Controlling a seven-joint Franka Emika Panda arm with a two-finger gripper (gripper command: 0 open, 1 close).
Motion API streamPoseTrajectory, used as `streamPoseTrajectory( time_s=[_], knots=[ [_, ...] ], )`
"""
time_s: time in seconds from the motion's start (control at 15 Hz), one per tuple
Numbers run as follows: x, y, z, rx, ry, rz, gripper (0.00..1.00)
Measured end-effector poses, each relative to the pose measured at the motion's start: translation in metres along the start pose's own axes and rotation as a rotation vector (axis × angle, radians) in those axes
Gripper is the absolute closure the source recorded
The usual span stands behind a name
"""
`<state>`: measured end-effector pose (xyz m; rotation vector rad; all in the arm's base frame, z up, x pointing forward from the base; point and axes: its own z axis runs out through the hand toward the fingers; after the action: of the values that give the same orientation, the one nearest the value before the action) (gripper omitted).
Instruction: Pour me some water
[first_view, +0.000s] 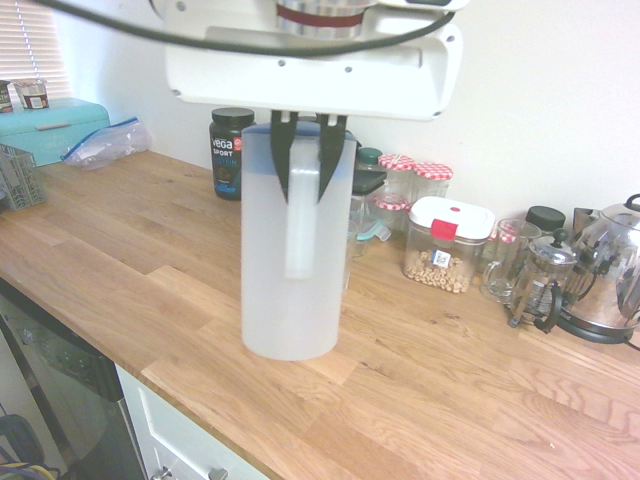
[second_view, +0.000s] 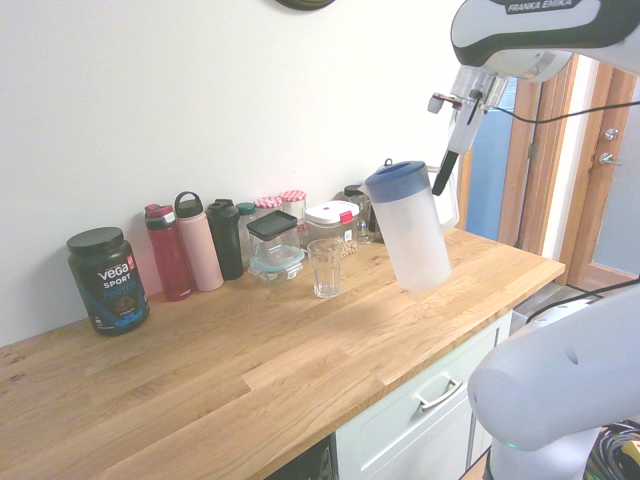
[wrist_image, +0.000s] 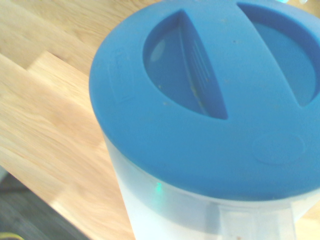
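Note:
The tall frosted-white jug (second_view: 412, 232) with a blue lid (wrist_image: 210, 100) hangs from its side handle (first_view: 302, 225), and my gripper (first_view: 305, 160) is shut on that handle from above. The jug leans a little, lid towards the ribbed clear glass (second_view: 325, 267), which stands empty on the wooden counter (second_view: 250, 370) about a hand's width to the jug's left. The jug's base is clear above the counter. The water inside cannot be made out through the frosted wall. In the first exterior view the jug hides the glass.
Along the wall stand a black Vega tub (second_view: 107, 279), three drink bottles (second_view: 198, 242), lidded containers (second_view: 274, 242), a clear tub of dry food, a French press (first_view: 540, 282) and a steel kettle (first_view: 610, 270). A teal bread box (first_view: 50, 128) sits far along the counter.

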<state>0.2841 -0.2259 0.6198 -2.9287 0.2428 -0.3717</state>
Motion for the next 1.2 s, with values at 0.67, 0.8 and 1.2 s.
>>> streamPoseTrajectory(
  time_s=[0.67,0.8,1.2],
  knots=[
    [0.118,-0.038,0.053,-0.26,-0.098,-0.25,1.0],
    [0.138,-0.052,0.057,-0.352,-0.124,-0.286,1.0],
    [0.163,-0.104,0.09,-0.602,-0.202,-0.396,1.0]
  ],
)
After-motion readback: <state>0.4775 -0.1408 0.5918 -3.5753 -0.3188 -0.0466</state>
